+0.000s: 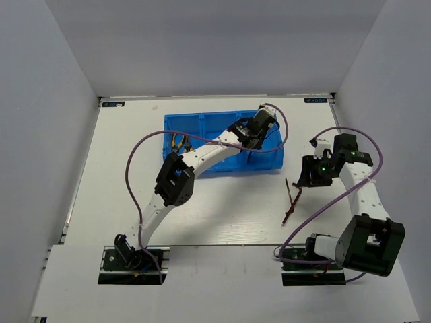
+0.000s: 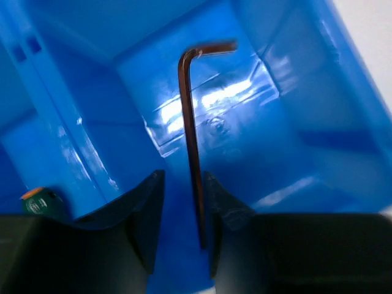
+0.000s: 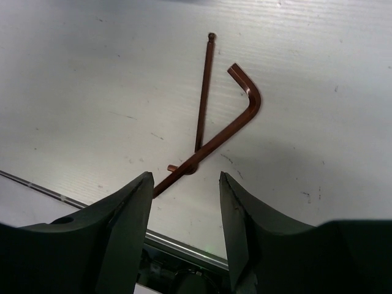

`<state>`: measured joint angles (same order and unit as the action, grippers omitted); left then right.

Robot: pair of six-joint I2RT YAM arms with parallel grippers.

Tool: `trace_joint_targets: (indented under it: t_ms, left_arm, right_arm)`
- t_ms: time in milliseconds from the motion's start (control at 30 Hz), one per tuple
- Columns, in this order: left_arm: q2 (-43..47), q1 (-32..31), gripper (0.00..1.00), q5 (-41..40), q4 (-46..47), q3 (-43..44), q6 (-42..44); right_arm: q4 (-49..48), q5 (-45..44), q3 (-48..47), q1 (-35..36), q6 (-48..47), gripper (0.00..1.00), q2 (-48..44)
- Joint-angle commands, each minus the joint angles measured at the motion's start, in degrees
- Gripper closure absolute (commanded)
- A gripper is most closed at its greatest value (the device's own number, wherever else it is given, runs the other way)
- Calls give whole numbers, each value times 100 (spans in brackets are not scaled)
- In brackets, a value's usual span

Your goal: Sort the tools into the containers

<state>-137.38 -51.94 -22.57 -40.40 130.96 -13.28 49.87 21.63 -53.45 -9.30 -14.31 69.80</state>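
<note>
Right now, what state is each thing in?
Left hand: slightly open, inside the bin.
Hex key: between its fingers, touching only one.
Right hand: open, above the table.
Thick key and thin key: lying crossed on the table.
Pliers: in the bin's left compartment.
Screwdriver: in the bin, mostly hidden.

The blue bin (image 1: 202, 126) sits toward the far edge of the bench, about midway across, with its three compartments in a row. Yellow-handled pliers (image 1: 178, 142) lie in the left one. In the right one a dark hex key (image 2: 191, 141) stands between my left fingers (image 2: 147, 220). Its long leg is against one finger and clear of the other, and its short leg is bent sideways. A green screwdriver handle (image 2: 38, 199) shows past the divider. Two more hex keys, a thin one (image 3: 204, 92) and a thicker one (image 3: 228, 133), lie crossed toward the right edge.
</note>
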Motion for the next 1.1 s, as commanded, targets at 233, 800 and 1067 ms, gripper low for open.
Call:
trace_joint_targets:
  t_ms: [233,800,1067]
  left_arm:
    - [650,167,37,304,243,-79,-53]
    - [4359,-35,36,412,1219,-4162,-175]
    - [5440,-35,38,481,1219,-5816,-781]
  right_arm:
    - [-319,-976,730,165,393,48,288]
    - [-1040,-1626,423,771,1720,58,2055]
    - [-953,-2066,309,781,2011,92,2345]
